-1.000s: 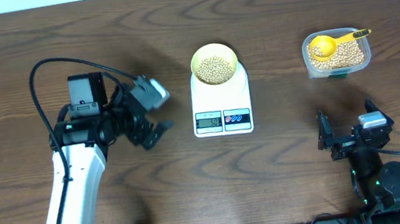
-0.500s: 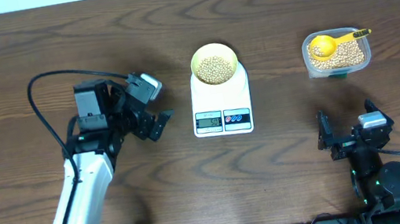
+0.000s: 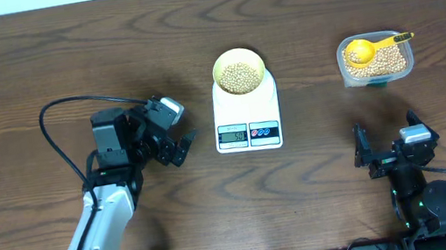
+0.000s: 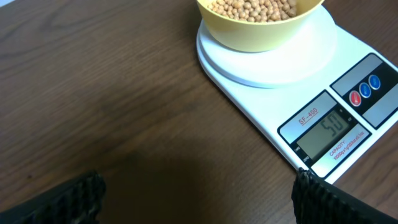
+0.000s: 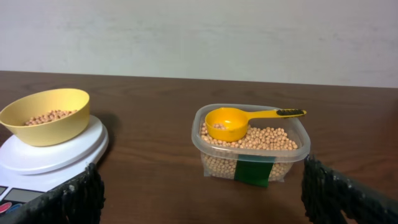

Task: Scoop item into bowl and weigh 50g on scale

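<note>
Table (image 3: pixel 11 68): dark brown wood, strong grain, matte. The scale (image 3: pixel 245 108) sits midway along its width, nearer the far edge than the near one. It is smooth white plastic with a rectangular body and a round platform (image 4: pixel 267 71); a grey display (image 4: pixel 326 132) and one red and two blue buttons (image 4: pixel 365 89) run along its near edge. In the left wrist view the display seems to read 50; the digits are small and slanted. The bowl (image 3: pixel 216 73) stands on the platform, round, pale yellow, glossy. The item (image 3: pixel 240 76) lies in it: small round tan beans covering the bottom; how deep, we cannot tell.

Toward the far right corner, well apart from the scale, a clear plastic tub (image 3: pixel 380 80) with rounded corners holds more beans. A yellow scoop (image 3: pixel 360 52) lies on them, handle toward the right edge, its end dark. In the right wrist view a green label (image 5: pixel 254 173) on the tub's near wall hides the beans behind it.

Left gripper (image 3: pixel 180 143): left of the scale, near but apart, fingers spread, nothing between them; bare wood lies between it and the scale. Its own view shows only two ribbed black fingertips (image 4: pixel 65 198), cut off at the bottom corners, and cuts the bowl's far rim. Right gripper (image 3: pixel 383 125): about midway between the near and far edges, well short of the tub, fingers spread, empty. A black cable (image 3: pixel 51 133) loops over the table beside the left arm (image 3: pixel 96 224).
</note>
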Available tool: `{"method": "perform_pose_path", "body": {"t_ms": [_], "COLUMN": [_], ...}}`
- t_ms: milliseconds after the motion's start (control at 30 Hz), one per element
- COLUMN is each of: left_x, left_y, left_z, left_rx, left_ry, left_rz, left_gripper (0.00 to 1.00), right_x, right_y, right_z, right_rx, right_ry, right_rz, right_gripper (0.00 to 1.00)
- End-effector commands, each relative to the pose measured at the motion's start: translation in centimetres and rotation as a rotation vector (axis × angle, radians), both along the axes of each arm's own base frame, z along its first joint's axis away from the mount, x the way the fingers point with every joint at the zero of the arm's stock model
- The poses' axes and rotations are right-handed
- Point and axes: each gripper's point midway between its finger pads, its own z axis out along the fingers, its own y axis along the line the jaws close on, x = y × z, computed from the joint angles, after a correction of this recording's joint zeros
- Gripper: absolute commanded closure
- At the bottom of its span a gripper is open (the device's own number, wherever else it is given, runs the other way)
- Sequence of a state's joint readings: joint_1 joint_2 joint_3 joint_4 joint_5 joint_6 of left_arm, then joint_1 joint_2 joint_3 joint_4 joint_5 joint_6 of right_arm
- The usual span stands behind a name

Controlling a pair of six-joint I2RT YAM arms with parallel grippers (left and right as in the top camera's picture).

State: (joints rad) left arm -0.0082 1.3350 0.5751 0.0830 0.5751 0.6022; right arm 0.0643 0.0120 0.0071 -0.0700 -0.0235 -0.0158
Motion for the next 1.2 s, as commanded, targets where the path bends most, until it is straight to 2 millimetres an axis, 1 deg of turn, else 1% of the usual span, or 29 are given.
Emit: {"method": "perform_pose_path", "body": {"t_ms": [0,133,333,500,700,967,1167], "left_x": [-0.4,-0.4,-0.8,-1.6,-2.6,-4.1,-5.2], "left_y": [-0.1,0.0,0.7,0.9,1.5,1.5,1.4], "left_z": [-0.2,-0.5,-1.1,-1.1,-1.0,-1.2,-1.8], "left_rx": [-0.013,-0.032,-0.098,-0.121,-0.164,-0.166,-0.166], "left_ry": [-0.005,-0.013,-0.045,-0.102,-0.14,-0.187,-0.19], "left_rz": [-0.006,0.014,0.088,0.107,0.157,0.153,0.153], "left_gripper": [0.02,0.02,0.02,0.02,0.02,0.02,0.02], "right_x": [0.0,0.0,0.0,0.0,0.0,0.0,0.0], "right_y": [0.0,0.0,0.0,0.0,0.0,0.0,0.0], "right_z": [0.0,0.0,0.0,0.0,0.0,0.0,0.0], "right_rx": [-0.015,-0.015,-0.015,-0.015,-0.015,-0.015,-0.015], "right_ry": [-0.003,-0.003,-0.003,-0.003,-0.003,-0.003,-0.003], "right_rz": [0.005,0.005,0.005,0.005,0.005,0.005,0.005], "right_gripper": [0.01,0.01,0.01,0.01,0.01,0.01,0.01]}}
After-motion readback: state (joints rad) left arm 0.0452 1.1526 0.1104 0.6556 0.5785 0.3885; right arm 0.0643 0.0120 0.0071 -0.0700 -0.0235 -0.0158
